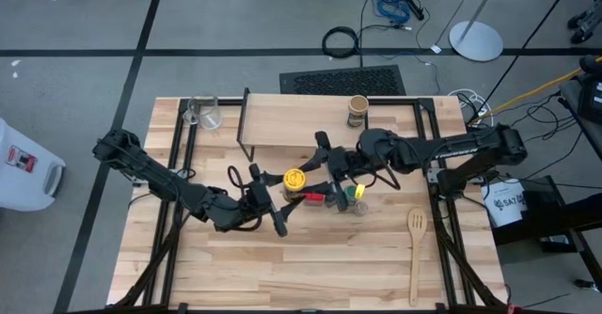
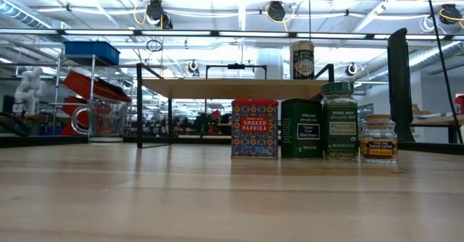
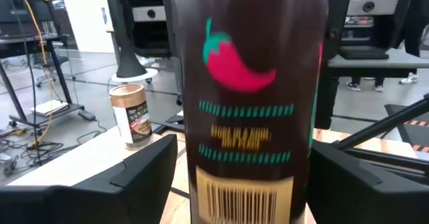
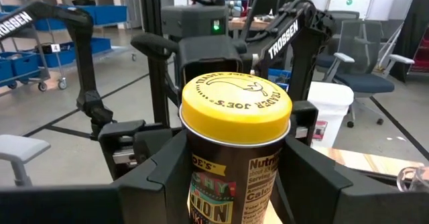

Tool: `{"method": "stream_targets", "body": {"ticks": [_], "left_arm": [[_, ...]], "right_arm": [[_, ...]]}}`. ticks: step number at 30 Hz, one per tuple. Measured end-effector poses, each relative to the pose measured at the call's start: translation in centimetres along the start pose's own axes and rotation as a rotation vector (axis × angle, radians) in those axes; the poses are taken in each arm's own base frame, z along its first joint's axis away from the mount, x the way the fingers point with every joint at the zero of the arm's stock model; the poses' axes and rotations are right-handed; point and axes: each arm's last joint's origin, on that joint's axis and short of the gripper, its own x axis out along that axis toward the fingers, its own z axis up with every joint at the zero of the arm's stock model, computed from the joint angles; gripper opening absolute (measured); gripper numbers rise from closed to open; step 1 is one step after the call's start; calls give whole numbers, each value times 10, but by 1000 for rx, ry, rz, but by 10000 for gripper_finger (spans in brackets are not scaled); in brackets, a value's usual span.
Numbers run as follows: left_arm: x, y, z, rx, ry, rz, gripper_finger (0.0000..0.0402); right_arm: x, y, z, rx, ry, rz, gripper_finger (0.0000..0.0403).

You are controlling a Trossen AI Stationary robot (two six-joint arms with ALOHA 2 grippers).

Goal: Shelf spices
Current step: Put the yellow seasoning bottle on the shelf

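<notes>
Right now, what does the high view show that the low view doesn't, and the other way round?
High view only: the left gripper and right gripper at the yellow-lidded brown jar, the right gripping it; the wooden spatula. Low view only: label fronts of the red square tin, dark tin, green-lidded jar and small brown jar. Both: the wooden-topped shelf bearing the tall tan jar.
</notes>
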Motion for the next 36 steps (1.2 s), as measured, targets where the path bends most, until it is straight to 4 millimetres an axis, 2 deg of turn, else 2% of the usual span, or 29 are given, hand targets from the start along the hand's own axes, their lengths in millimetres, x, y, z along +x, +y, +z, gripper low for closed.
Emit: {"method": "stream_targets", "body": {"ticks": [23,31,36], "left_arm": [[0,1,-4,35,28,30,277],[-3,-1,-5,40,36,20,231],[-5,-3,-5,43,36,14,232]], "right_arm": [[-1,-1,1,-6,-9,-32,183],[0,-1,1,-10,-8,-30,183],[0,-1,0,-9,-4,-28,183]]}}
